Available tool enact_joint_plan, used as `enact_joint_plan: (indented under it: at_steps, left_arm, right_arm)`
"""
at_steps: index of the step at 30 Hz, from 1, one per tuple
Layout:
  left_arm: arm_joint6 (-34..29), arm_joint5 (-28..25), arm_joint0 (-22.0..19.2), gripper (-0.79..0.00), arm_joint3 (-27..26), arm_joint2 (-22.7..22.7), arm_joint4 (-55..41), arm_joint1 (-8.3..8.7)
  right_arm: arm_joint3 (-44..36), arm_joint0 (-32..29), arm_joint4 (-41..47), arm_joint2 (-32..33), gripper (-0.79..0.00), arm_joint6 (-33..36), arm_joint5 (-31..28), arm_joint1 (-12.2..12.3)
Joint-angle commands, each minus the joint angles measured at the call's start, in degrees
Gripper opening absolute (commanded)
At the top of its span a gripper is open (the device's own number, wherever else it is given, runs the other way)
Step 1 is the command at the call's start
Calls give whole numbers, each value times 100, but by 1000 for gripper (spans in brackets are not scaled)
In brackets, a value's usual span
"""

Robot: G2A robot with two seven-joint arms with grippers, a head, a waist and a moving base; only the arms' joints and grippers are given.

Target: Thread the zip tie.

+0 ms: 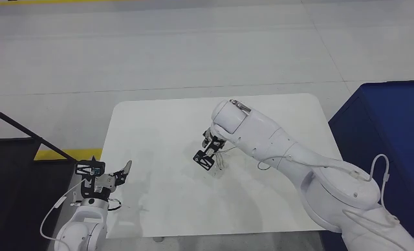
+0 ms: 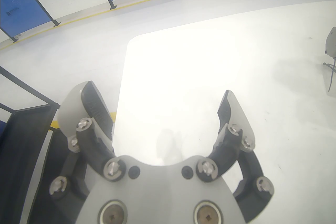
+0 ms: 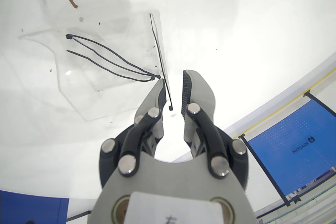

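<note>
A straight black zip tie (image 3: 158, 51) leans along the edge of a clear plastic tray (image 3: 78, 93), its head end lying between my right gripper's fingers, close to one pad (image 3: 162, 93). My right gripper (image 3: 173, 77) is open, its jaws a small way apart around the tie. Several more black zip ties (image 3: 105, 57) lie bunched in the tray. In the top view the right gripper (image 1: 208, 154) hangs over the middle of the white table (image 1: 162, 121). My left gripper (image 2: 157, 89) stands open with nothing in it, by the table's front left corner (image 1: 113, 167).
A blue cabinet (image 1: 381, 115) stands off the table's right side. A black frame (image 1: 26, 131) runs along the left, close to my left arm. Small specks and a brown scrap (image 3: 73, 2) lie on the clear tray.
</note>
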Motion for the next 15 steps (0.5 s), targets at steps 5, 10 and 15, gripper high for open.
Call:
enact_joint_plan:
  at_steps: [5,10,15]
  left_arm:
    - [0,0,0,0,0,0,0,0]
    - [0,0,0,0,0,0,0,0]
    - [0,0,0,0,0,0,0,0]
  right_arm:
    - [-187,-16,150,2,-693,125,0,127]
    - [-334,-38,236,2,-711,224,0,217]
    - [-488,-51,317,2,-696,297,0,295]
